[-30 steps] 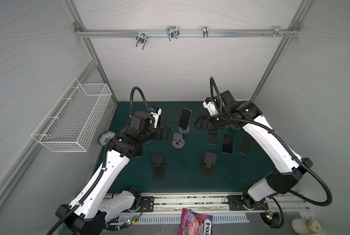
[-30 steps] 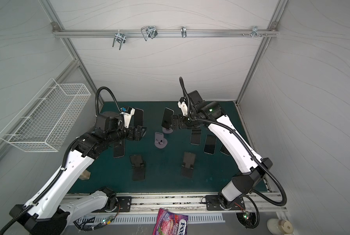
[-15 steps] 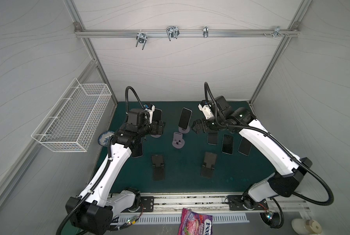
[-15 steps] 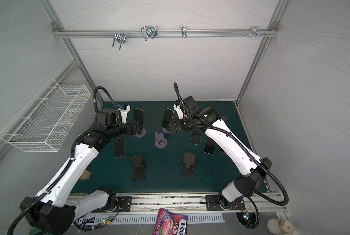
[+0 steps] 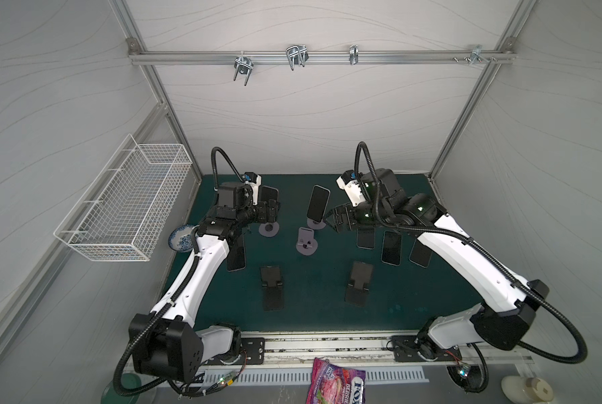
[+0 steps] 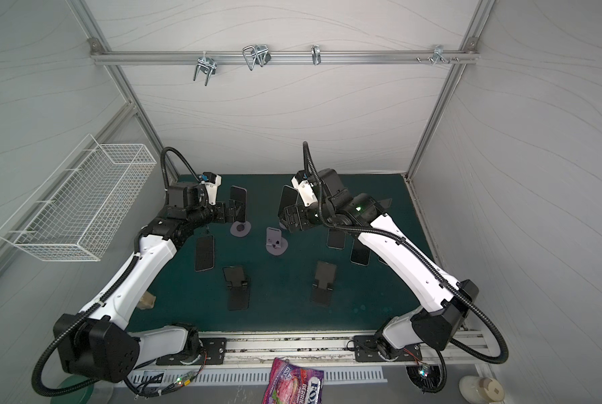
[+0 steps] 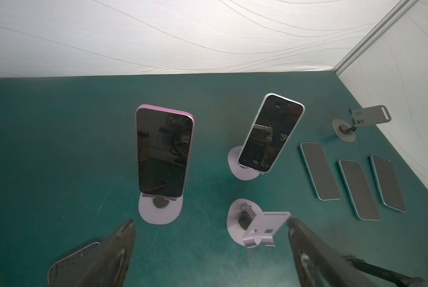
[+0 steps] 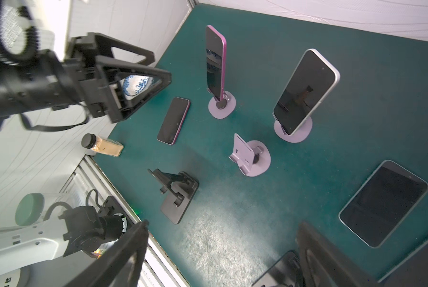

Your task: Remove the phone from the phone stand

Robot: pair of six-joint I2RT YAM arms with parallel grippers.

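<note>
Pink phone [image 5: 270, 193] behind left end effector [image 5: 272, 211]

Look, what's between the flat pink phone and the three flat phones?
An empty purple stand sits between the flat pink phone and the three flat phones, in both top views.

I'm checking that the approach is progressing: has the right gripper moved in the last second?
Yes. In a top view the right gripper has shifted toward the upright phone, narrowing the gap to its stand, which has stayed put.
</note>
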